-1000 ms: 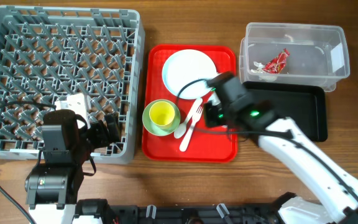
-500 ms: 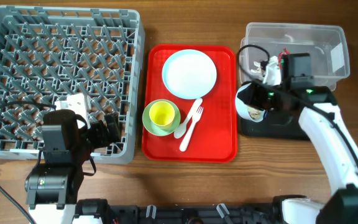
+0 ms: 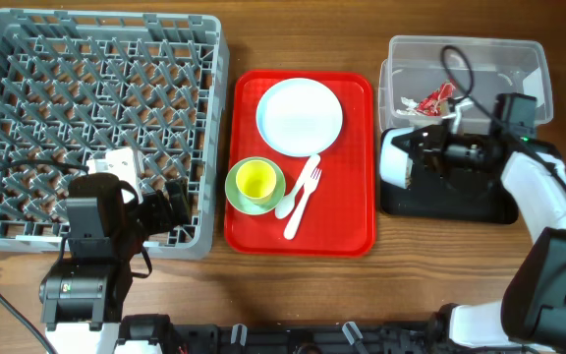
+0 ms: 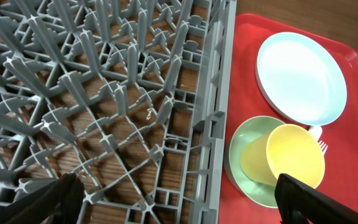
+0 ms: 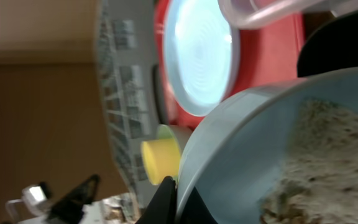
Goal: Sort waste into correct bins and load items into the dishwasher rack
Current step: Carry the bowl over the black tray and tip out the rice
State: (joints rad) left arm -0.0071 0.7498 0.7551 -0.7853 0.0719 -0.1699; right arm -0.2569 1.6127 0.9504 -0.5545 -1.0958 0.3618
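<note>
My right gripper (image 3: 416, 157) is shut on the rim of the pale blue bowl (image 3: 393, 157) and holds it tipped on its side over the black tray (image 3: 460, 202). In the right wrist view the jaws (image 5: 174, 196) pinch the bowl (image 5: 253, 137), and rice scraps (image 5: 319, 168) lie inside it. The clear tub (image 3: 480, 59) holds the red wrapper (image 3: 443, 93) and the white napkin (image 3: 408, 106). My left gripper (image 3: 170, 206) is open and empty over the near right corner of the grey rack (image 3: 96, 59), jaws (image 4: 179, 205) wide apart.
The red serving tray (image 3: 352, 231) carries the round plate (image 3: 300, 116), the yellow cup (image 3: 256, 180) inside the green bowl (image 3: 236, 199), and the white fork (image 3: 306, 187) beside the spoon (image 3: 285, 206). The rack (image 4: 104, 93) holds no dishes.
My right arm has carried the blue bowl from the red tray to the right, over the black tray, and turned it on its side. The left arm has not moved.
</note>
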